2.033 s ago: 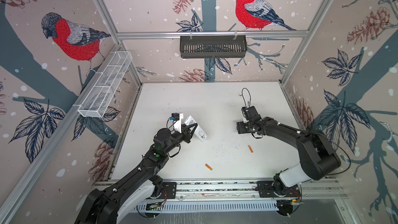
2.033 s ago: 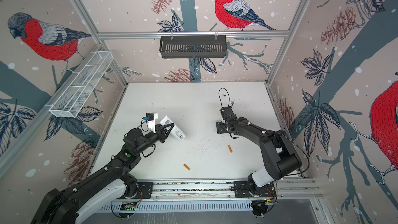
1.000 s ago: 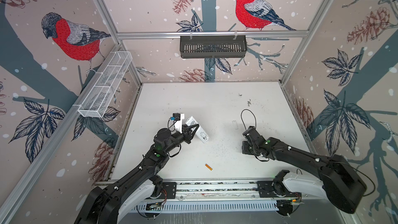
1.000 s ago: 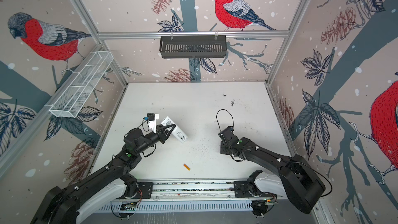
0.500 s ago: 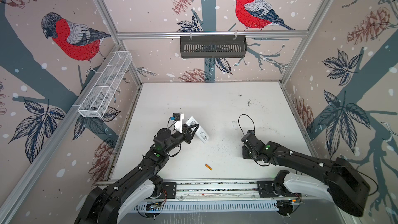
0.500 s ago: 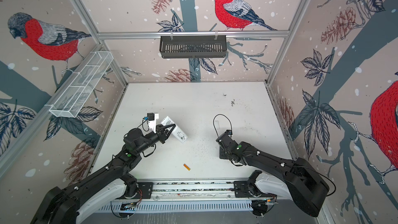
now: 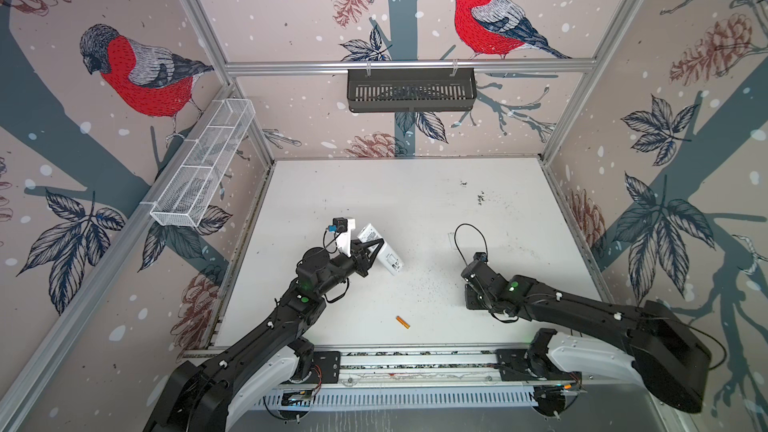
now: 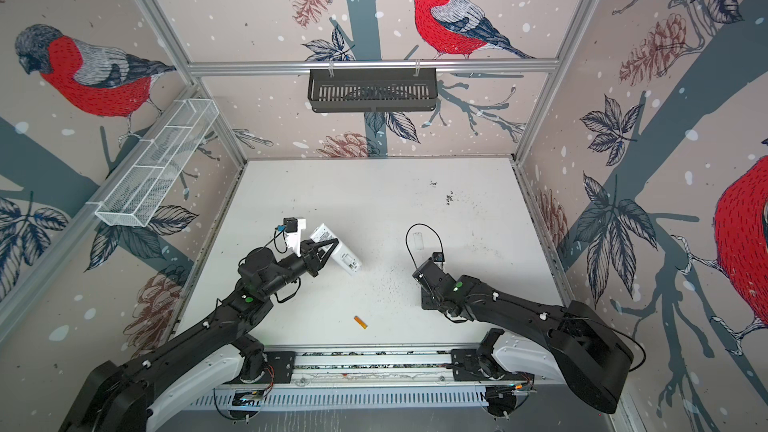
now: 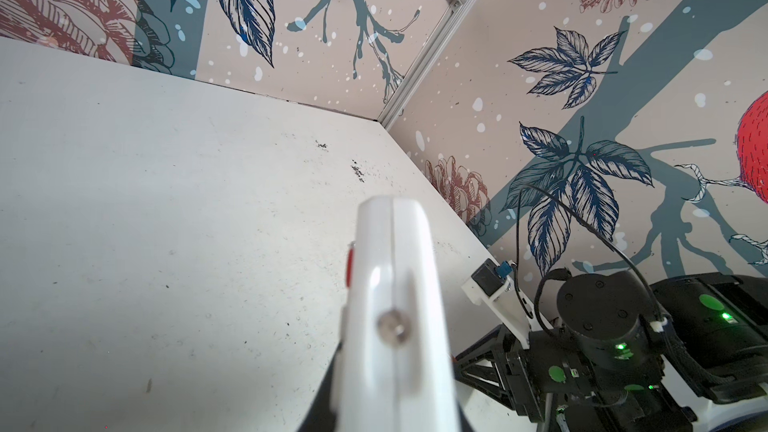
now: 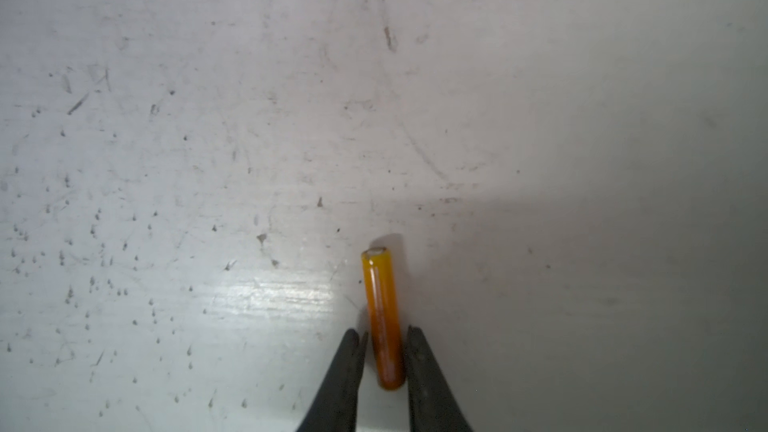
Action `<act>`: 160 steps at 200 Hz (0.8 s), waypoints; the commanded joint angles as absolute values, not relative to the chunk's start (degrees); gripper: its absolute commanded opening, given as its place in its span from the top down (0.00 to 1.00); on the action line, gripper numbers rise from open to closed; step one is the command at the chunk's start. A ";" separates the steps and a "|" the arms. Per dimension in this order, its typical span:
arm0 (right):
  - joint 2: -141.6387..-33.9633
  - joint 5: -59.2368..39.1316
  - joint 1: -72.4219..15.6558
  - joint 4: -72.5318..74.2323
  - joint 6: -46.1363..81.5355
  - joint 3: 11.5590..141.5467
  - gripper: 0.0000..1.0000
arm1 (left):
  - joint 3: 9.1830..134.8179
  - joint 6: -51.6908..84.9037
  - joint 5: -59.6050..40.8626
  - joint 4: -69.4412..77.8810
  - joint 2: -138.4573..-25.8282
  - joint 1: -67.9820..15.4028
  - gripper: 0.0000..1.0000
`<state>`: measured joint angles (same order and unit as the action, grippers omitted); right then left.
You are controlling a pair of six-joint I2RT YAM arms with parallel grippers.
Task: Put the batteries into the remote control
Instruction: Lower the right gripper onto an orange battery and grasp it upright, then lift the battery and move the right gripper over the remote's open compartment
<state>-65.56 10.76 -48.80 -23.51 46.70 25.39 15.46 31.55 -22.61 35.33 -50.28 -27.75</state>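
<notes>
L fingers [image 7: 372,243] clamp white remote control [image 7: 388,257], table [image 7: 415,201] left-centre.
Slim orange battery [image 10: 382,317] w/ pale end cap lies on table btwn R fingers [image 10: 345,367], grip tightness unclear; second battery [image 7: 402,322] loose near front edge.

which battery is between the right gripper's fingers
The battery in the right wrist view, flanked by the right gripper; the other battery lies alone near the front rail.

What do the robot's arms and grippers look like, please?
The left arm and right arm are black jointed links with white base shells, green status dots and white cable clips. Each wrist carries a white camera bracket and a looped black cable. The left gripper and right gripper are slim, black and tapering.
</notes>
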 commanded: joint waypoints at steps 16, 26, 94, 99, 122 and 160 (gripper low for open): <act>-66.40 11.32 -49.98 -22.70 46.50 25.93 0.80 | 15.73 31.45 -23.18 37.05 -50.10 -27.68 1.00; -66.53 11.46 -50.26 -22.43 46.17 26.10 0.81 | 15.73 31.59 -23.25 36.97 -50.04 -27.68 1.00; -66.06 8.20 -51.64 -14.15 36.67 27.68 0.84 | 16.52 33.25 -24.92 35.15 -50.10 -27.69 1.00; -65.64 7.49 -51.67 -13.10 35.47 27.69 0.84 | 16.59 33.60 -24.97 34.96 -50.12 -27.69 1.00; -63.49 4.28 -51.68 -8.32 30.62 27.99 0.84 | 16.92 34.67 -25.91 33.42 -50.44 -27.66 1.00; -60.86 -2.24 -52.52 -1.50 22.92 29.58 0.84 | 17.52 36.24 -28.71 32.98 -53.17 -27.69 1.00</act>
<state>-62.13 3.36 -51.86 -8.86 29.91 28.49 16.58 34.65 -25.67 32.49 -51.86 -27.75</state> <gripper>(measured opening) 0.162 0.216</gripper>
